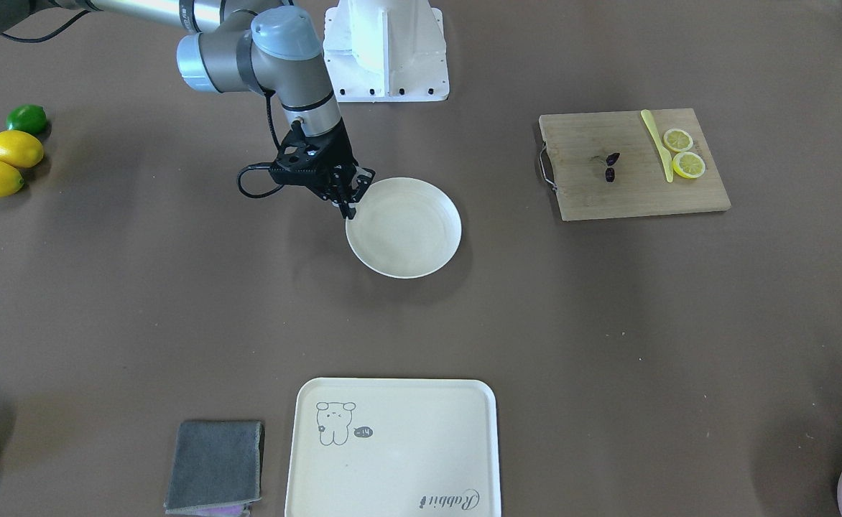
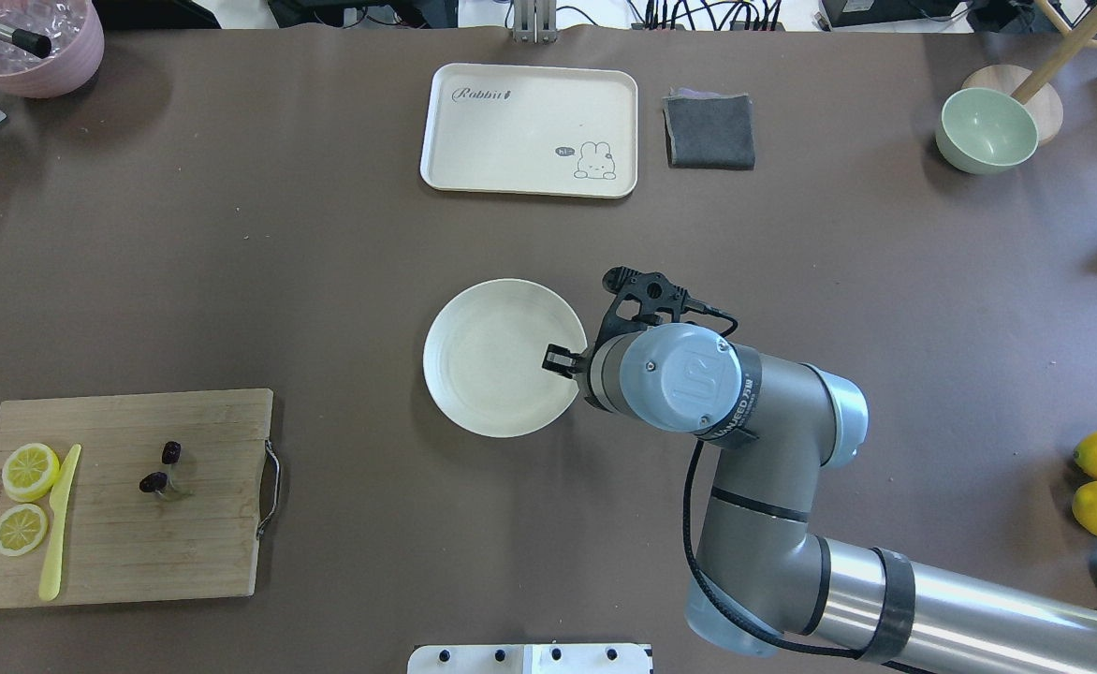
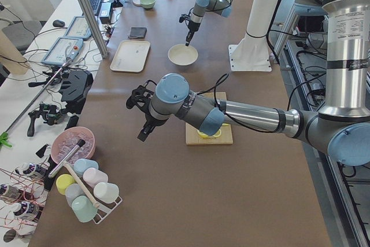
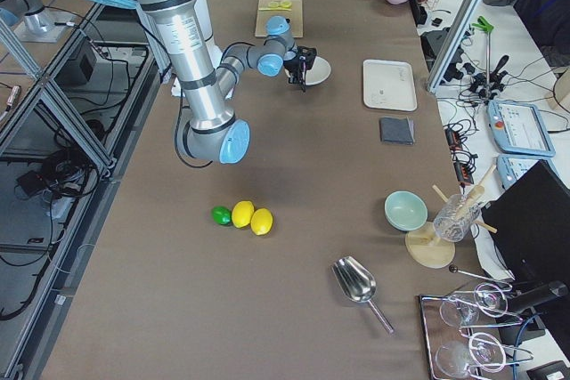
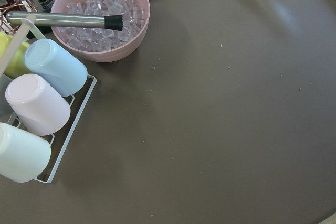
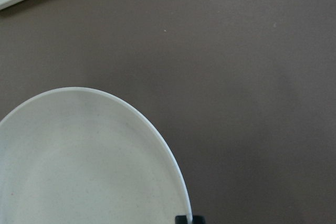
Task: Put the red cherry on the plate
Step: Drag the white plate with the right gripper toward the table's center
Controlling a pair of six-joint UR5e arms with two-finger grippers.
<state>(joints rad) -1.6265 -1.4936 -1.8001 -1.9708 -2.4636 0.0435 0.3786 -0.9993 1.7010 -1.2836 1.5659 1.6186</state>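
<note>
Slippage is looking like the main worry. The red cherry [image 1: 611, 166] is sitting on the wooden cutting board [image 1: 636, 194] in the upper right of the front-facing view, well apart from the plate [image 1: 410, 240] at centre. It is so small, and its stems so thin, that fingers closing slightly off centre are likely to be nudging it aside or catching only a stem and dropping it on the way across. The yellow knife [image 1: 657, 143] and lemon slices [image 1: 689, 164] are lying near it on the same board, so a wide approach is risking a knock against them. The right end effector [image 1: 349, 207] is sitting at the plate's upper-left rim and appears to be closed on it. Any lift or sideways pull from there is threatening to tilt or drag the plate, and an arm parked there is crowding the drop spot. The left end effector [image 3: 143, 133] is hanging above bare bench [image 5: 226, 129] near the pink bowl [image 5: 113, 55]. I cannot tell whether it is open or closed, since only the left side view is showing it and its own wrist camera is catching no fingers. The right wrist view is showing just a dark sliver of fingertip at its bottom edge, with the plate cut off at left and bottom. In the left side view the near arm is covering the cherry.
</note>
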